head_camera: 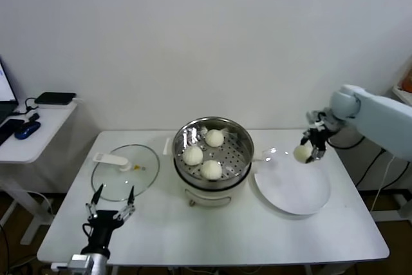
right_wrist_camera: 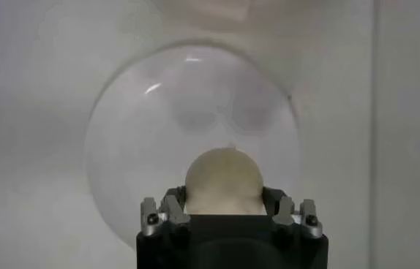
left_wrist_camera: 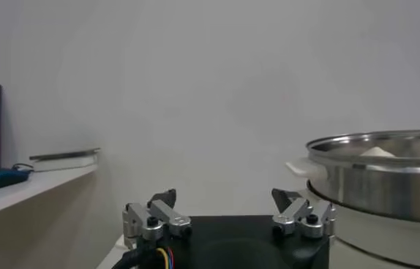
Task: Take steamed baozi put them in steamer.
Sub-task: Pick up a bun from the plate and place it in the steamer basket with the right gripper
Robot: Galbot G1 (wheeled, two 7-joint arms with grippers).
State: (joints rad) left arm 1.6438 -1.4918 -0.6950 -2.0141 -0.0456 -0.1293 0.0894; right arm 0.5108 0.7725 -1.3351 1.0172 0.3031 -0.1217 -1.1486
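With three steamed baozi [head_camera: 201, 154] seated in the steamer [head_camera: 237, 134], right tool [head_camera: 308, 152] clamps fourth baozi [head_camera: 302, 153] right of steamer, above plate [head_camera: 293, 198]; transfer pending. Left tool [head_camera: 109, 203] open, idle beside glass lid [head_camera: 109, 181].

- A white table [head_camera: 212, 233] carries everything here; a wide bare strip of it runs along the near edge.
- A round glass lid [head_camera: 124, 172] with a white handle lies flat on the table's left part, closer to the far edge than the near one.
- A cream-white electric pot base [head_camera: 209, 194] stands at the middle of the table, with the shiny perforated steamer [head_camera: 235, 138] set on top of it.
- A flat white plate [head_camera: 290, 191] lies on the right part, just beside the pot base, well in from the right edge.
- A separate small white side desk [head_camera: 29, 140] stands beyond the table's left edge.
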